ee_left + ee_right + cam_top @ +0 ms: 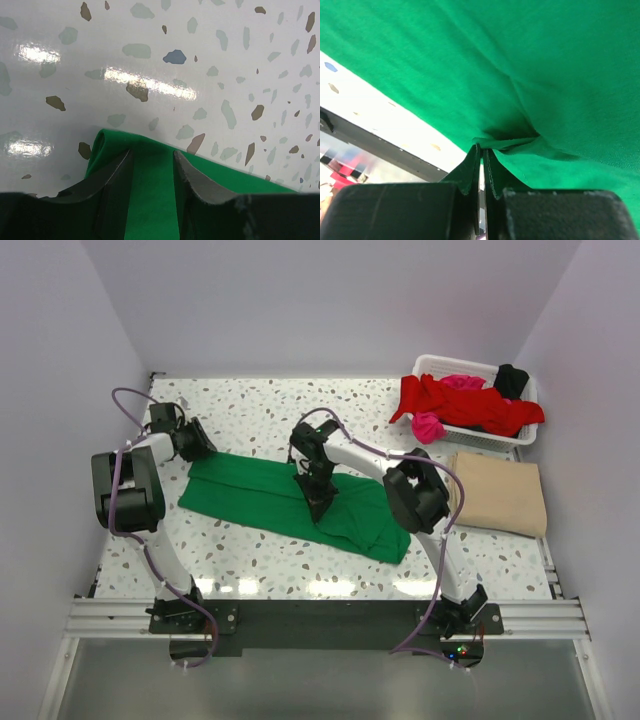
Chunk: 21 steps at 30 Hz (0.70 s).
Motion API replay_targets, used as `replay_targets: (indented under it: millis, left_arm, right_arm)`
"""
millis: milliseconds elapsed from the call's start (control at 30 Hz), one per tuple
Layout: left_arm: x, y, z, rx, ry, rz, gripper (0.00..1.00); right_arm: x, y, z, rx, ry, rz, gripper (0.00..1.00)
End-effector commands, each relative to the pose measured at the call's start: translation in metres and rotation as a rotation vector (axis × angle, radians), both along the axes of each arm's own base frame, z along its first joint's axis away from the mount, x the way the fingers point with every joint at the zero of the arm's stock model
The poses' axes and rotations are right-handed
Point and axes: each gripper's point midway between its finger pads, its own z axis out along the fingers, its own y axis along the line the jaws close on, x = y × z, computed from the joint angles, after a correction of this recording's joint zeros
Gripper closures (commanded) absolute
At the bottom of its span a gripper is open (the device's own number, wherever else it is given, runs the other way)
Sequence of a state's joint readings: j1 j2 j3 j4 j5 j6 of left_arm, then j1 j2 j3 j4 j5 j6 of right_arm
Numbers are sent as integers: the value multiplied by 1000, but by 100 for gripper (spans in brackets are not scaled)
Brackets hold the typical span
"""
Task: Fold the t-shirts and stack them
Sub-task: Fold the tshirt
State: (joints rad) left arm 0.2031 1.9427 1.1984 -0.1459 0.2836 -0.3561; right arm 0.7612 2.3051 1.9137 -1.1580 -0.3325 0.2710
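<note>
A bright green t-shirt lies folded lengthwise across the middle of the table. My left gripper is at its far left corner. In the left wrist view its jaws stand open, with the green cloth lying between and under the fingers. My right gripper is over the shirt's middle, close to its near edge. In the right wrist view it is shut on a small pinched fold of the green cloth. A tan t-shirt lies folded at the right.
A white lattice basket stands at the back right, holding red, magenta and black shirts; the red one hangs over its rim. The speckled table meets walls at the back and sides. A metal rail runs along the near edge.
</note>
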Motion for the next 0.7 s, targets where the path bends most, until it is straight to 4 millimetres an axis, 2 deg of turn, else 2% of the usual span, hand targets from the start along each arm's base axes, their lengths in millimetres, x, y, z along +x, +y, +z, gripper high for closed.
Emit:
replay_targets:
  millis: [0, 267, 400, 433, 500, 533, 600, 633, 667]
  left_arm:
    - [-10, 9, -4, 14, 32, 23, 57]
    - [-10, 10, -3, 22, 31, 23, 57]
    - [-10, 10, -2, 25, 28, 23, 57]
    - [-10, 10, -2, 25, 28, 23, 57]
    - [-10, 10, -1, 26, 28, 22, 57]
    - [-9, 10, 0, 25, 25, 21, 57]
    - [-9, 10, 3, 26, 20, 21, 57]
    - [-8, 11, 5, 27, 16, 23, 57]
    - [-6, 11, 9, 28, 10, 23, 57]
  right_arm:
    - [-8, 8, 5, 26, 53, 3, 100]
    - [-6, 12, -1, 64, 89, -22, 100]
    - [1, 19, 2, 115, 91, -45, 100]
    - [4, 19, 4, 125, 89, -56, 90]
    - [12, 23, 11, 159, 81, -81, 78]
    - [16, 24, 18, 177, 71, -92, 66]
    - [27, 23, 29, 210, 56, -135, 59]
    - [30, 22, 42, 237, 40, -152, 50]
    - [37, 15, 45, 243, 36, -201, 47]
